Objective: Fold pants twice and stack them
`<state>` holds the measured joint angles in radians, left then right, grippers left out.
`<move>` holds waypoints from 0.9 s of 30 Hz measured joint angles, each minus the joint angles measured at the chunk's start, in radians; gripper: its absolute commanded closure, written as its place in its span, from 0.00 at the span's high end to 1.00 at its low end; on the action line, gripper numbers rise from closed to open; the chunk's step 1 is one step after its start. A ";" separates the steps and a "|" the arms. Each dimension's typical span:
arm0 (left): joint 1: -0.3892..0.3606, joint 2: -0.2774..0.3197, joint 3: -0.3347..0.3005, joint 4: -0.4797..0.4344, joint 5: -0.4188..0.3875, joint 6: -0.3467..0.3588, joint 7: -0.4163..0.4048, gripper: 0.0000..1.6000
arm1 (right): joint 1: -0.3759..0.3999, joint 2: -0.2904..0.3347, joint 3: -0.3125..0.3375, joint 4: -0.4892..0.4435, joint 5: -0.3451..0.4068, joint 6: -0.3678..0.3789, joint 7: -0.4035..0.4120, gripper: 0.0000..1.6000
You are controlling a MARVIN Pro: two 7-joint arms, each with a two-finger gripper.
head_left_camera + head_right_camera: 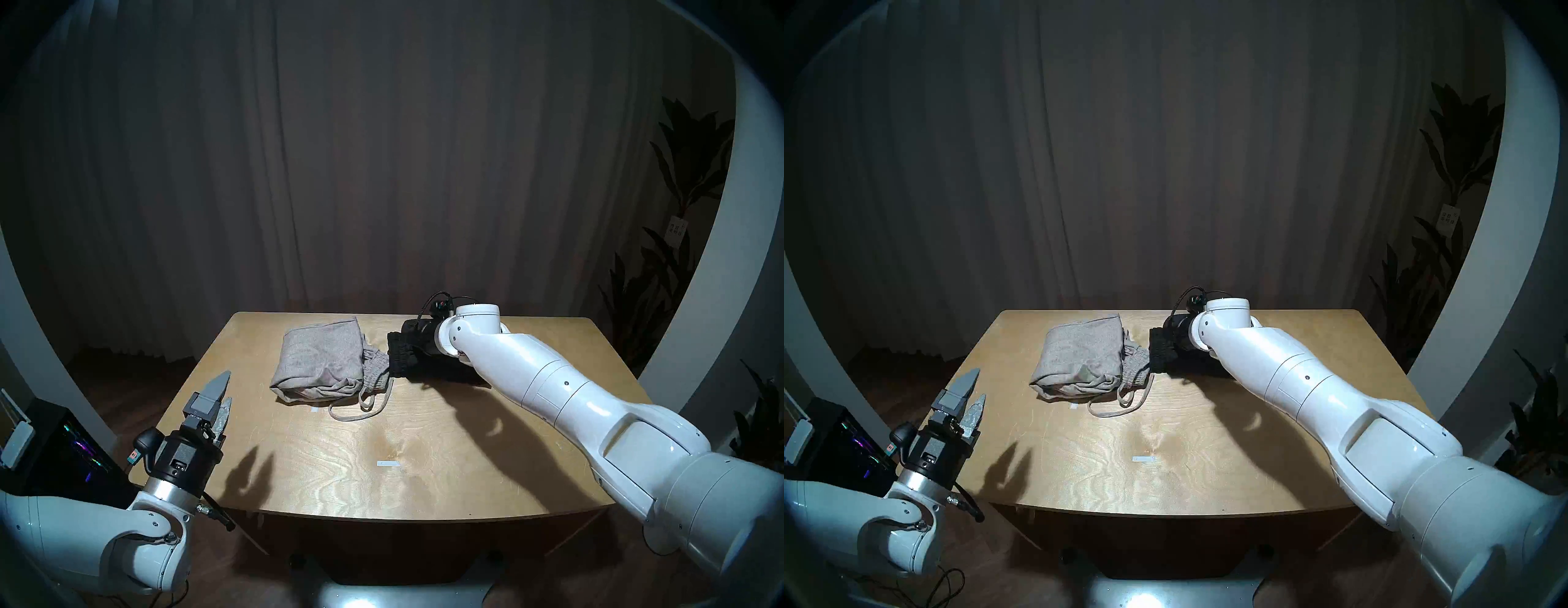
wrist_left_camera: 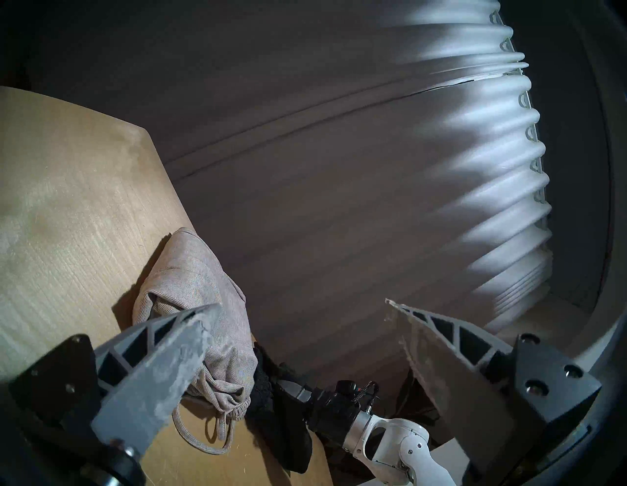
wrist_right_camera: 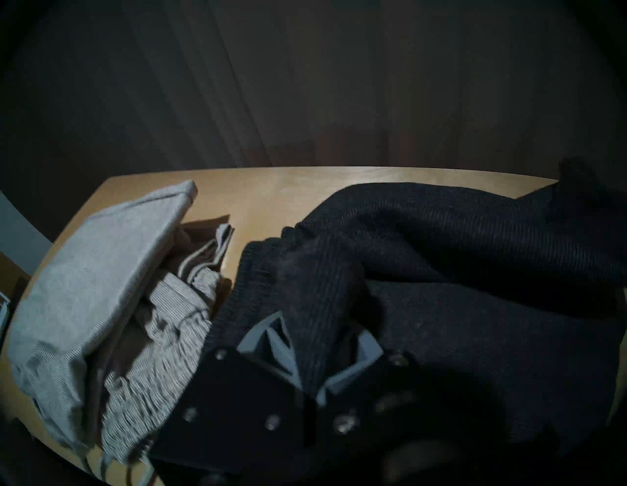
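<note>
2 arms, 2 pairs of pants, 1 table (image 1: 424,467) — no legible writing.

Nearest the head camera, the left gripper (image 1: 221,397) is held over the near left table corner, fingers apart and empty. Grey pants (image 1: 322,361) are seen folded at the table's far middle, pale cord (image 1: 360,407) trailing forward. Black pants (image 3: 458,271) are clamped at a fold by the right gripper (image 3: 319,353) — jaws together — their waistband touching the grey waistband. 2 small white tape marks (image 1: 388,463) are seen on the wood.
</note>
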<state>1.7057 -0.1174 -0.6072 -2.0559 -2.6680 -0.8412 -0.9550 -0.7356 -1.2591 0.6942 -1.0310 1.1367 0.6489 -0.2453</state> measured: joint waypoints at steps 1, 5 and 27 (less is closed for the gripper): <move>0.001 0.000 0.000 -0.001 -0.002 -0.001 -0.003 1.00 | 0.004 0.002 -0.002 0.000 0.003 0.010 -0.001 0.00; 0.009 0.000 0.000 -0.004 -0.016 -0.006 -0.021 1.00 | 0.036 0.005 -0.007 -0.002 0.031 0.093 -0.001 0.00; 0.051 0.008 -0.006 -0.013 -0.047 -0.025 -0.007 1.00 | 0.079 -0.056 0.068 -0.031 0.171 0.302 -0.063 1.00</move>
<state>1.7571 -0.1090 -0.6133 -2.0693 -2.7146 -0.8663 -0.9617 -0.6563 -1.3154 0.7619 -1.0620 1.3073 0.9511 -0.3080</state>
